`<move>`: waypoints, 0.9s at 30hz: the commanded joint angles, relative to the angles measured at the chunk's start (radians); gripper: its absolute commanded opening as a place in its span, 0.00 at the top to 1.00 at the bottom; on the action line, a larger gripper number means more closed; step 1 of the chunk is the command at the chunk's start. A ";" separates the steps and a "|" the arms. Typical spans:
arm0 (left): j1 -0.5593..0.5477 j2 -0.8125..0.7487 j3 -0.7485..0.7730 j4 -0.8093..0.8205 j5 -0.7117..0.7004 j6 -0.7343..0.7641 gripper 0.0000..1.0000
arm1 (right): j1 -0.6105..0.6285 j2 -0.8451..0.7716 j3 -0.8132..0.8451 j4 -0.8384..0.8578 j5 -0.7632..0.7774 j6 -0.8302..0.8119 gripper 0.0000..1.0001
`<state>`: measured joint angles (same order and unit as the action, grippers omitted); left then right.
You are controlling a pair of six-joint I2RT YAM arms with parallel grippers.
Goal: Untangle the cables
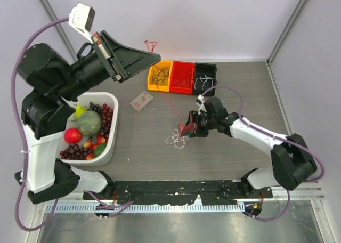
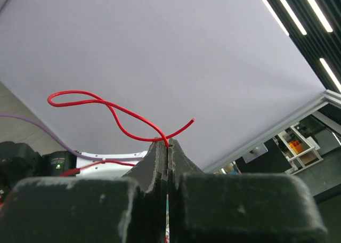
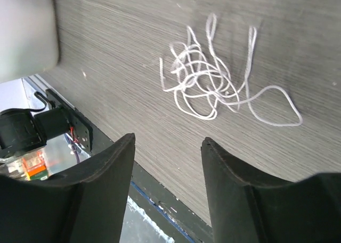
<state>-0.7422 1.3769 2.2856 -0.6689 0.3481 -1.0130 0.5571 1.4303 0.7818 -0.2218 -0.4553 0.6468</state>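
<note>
Looking down from the overhead camera, you find your left tool (image 1: 155, 55) raised high above the far left part of the counter (image 1: 138, 142). It is clenched on the red cable (image 2: 114, 111). From the left wrist camera, its two jaws are pressed flat together. The cable is pinched at their very tips and hangs in open air. One long bent loop runs off to the left and a short free end pokes to the right. Your right tool (image 3: 168, 143) sits low over the middle of the counter, released, its jaws standing apart with nothing between them. Just ahead of it, the white cable (image 3: 205, 86) lies flat on the grey wood-grain surface as a loose scribble of overlapping loops, with one longer strand trailing out to the side. The tool is near this bundle but apart from it. In the overhead view the red cable hangs down from your left tool to a tangle beside the bundle. Along the far edge, three small bins stand side by side: a yellow bin (image 1: 152, 84), a red bin (image 1: 182, 86) and a black bin (image 1: 213, 70), with thin wires in the yellow and black ones. On the left rests a white bowl (image 1: 104, 97) of grapes (image 1: 102, 115) and other produce, and a small white packet (image 1: 141, 100) lies near it.
</note>
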 commanded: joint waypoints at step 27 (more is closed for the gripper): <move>0.066 0.045 -0.107 0.054 -0.034 -0.090 1.00 | -0.062 -0.277 0.642 -0.257 -0.224 -0.365 0.30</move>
<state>-0.6895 1.4284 2.1834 -0.6807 0.2726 -1.0786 0.4900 1.2610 1.4590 -0.7074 -0.4942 0.2417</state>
